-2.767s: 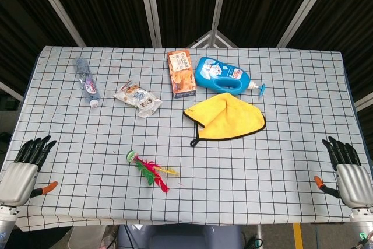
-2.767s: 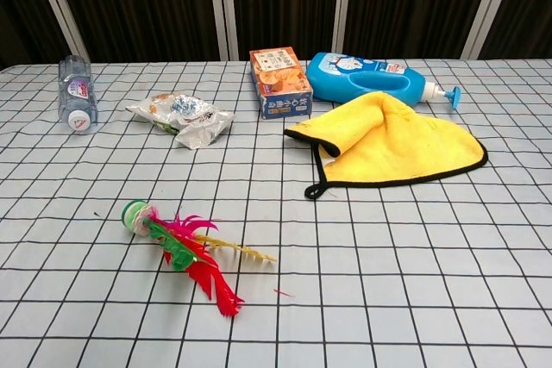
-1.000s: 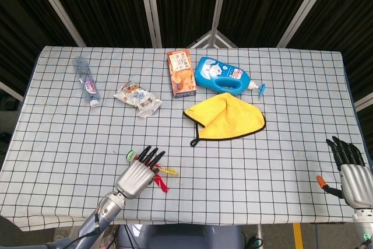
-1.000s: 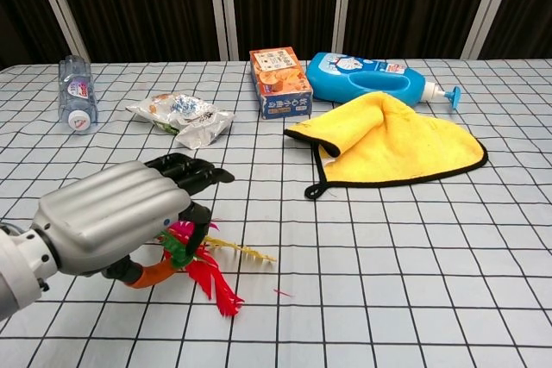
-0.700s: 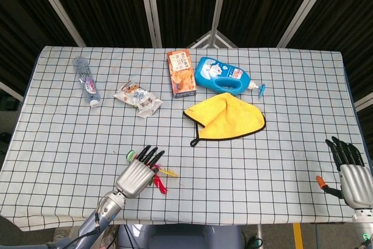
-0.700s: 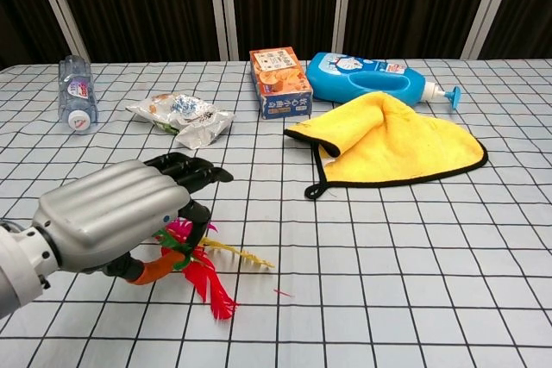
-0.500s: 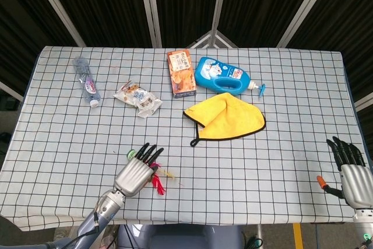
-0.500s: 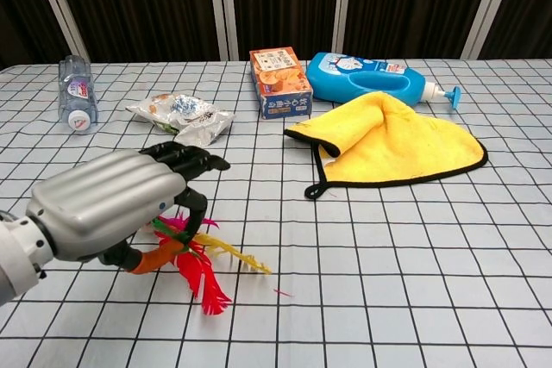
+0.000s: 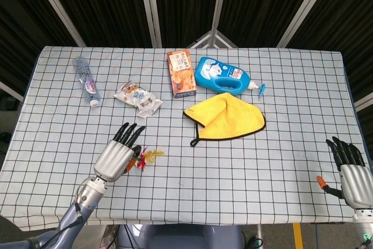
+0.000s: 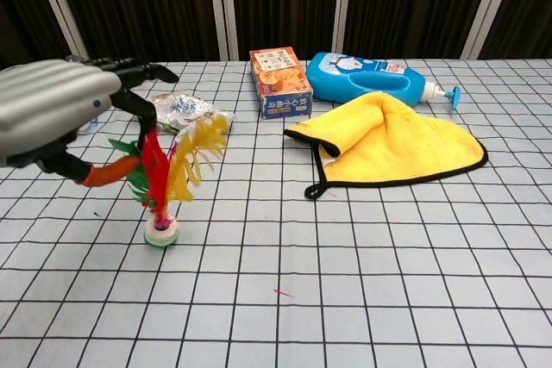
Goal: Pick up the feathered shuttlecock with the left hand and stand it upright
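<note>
The feathered shuttlecock (image 10: 168, 180) stands upright in the chest view, its round white and green base on the checked cloth and its red, yellow and green feathers pointing up. My left hand (image 10: 52, 109) is above and to its left, pinching the feather tops between the orange-tipped thumb and a dark finger. From the head view the left hand (image 9: 112, 157) covers most of the shuttlecock (image 9: 145, 157), so only feather tips show. My right hand (image 9: 351, 173) is held above the table's near right edge, fingers apart and holding nothing.
At the back lie a water bottle (image 9: 85, 81), a snack packet (image 10: 185, 114), an orange box (image 10: 280, 82) and a blue detergent bottle (image 10: 371, 79). A yellow cloth (image 10: 388, 140) is spread right of centre.
My left hand has risen and drawn left, tipping the shuttlecock from lying flat to standing base down with feathers up. The right hand has not moved.
</note>
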Controlling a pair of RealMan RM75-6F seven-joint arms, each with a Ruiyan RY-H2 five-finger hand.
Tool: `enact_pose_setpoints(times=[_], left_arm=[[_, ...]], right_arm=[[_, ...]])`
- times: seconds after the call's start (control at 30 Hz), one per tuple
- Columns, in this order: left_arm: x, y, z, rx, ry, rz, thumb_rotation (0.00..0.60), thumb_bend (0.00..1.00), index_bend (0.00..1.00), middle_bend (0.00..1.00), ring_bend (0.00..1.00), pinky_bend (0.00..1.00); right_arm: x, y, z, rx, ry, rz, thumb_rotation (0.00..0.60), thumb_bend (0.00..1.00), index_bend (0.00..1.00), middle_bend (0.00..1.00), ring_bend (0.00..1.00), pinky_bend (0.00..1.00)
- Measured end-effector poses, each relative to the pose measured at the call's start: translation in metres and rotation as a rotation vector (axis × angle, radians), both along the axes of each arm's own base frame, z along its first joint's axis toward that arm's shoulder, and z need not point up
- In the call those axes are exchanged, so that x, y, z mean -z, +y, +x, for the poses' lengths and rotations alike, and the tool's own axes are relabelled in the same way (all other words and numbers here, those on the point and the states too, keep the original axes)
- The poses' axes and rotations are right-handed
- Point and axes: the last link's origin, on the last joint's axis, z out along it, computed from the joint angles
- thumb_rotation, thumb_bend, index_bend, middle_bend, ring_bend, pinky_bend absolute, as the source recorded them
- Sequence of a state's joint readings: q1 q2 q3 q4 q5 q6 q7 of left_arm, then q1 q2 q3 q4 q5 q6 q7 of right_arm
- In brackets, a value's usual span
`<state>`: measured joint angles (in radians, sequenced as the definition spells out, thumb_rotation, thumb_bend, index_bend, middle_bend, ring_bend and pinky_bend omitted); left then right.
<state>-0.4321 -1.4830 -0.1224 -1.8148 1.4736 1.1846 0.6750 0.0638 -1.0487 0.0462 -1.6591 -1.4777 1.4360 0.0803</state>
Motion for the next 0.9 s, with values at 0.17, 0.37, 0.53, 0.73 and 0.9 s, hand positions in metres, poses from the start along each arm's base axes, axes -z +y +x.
enact_pose_setpoints(times=[0.17, 0.37, 0.53, 0.73, 0.9], left_arm=[[-0.014, 0.007, -0.012, -0.038, -0.007, 0.022, 0.600, 0.61, 0.57, 0.06, 0.00, 0.00], [-0.017, 0.012, -0.023, -0.072, -0.020, 0.023, 0.600, 0.61, 0.57, 0.06, 0.00, 0.00], [-0.014, 0.013, -0.023, -0.074, -0.021, 0.017, 0.600, 0.61, 0.57, 0.06, 0.00, 0.00], [-0.008, 0.014, -0.021, -0.078, -0.029, 0.014, 0.600, 0.61, 0.57, 0.06, 0.00, 0.00], [-0.004, 0.012, -0.020, -0.080, -0.025, 0.009, 0.600, 0.61, 0.57, 0.06, 0.00, 0.00]], right_arm=[[0.000, 0.000, 0.000, 0.001, 0.003, 0.002, 0.600, 0.33, 0.00, 0.00, 0.00, 0.00], [0.001, 0.000, 0.000, 0.000, 0.007, 0.003, 0.600, 0.33, 0.00, 0.00, 0.00, 0.00], [0.002, 0.000, 0.001, 0.001, 0.008, 0.006, 0.600, 0.33, 0.00, 0.00, 0.00, 0.00], [0.001, 0.000, 0.000, 0.003, 0.003, 0.003, 0.600, 0.33, 0.00, 0.00, 0.00, 0.00], [0.001, 0.000, 0.000, 0.001, 0.003, 0.003, 0.600, 0.33, 0.00, 0.00, 0.00, 0.00]])
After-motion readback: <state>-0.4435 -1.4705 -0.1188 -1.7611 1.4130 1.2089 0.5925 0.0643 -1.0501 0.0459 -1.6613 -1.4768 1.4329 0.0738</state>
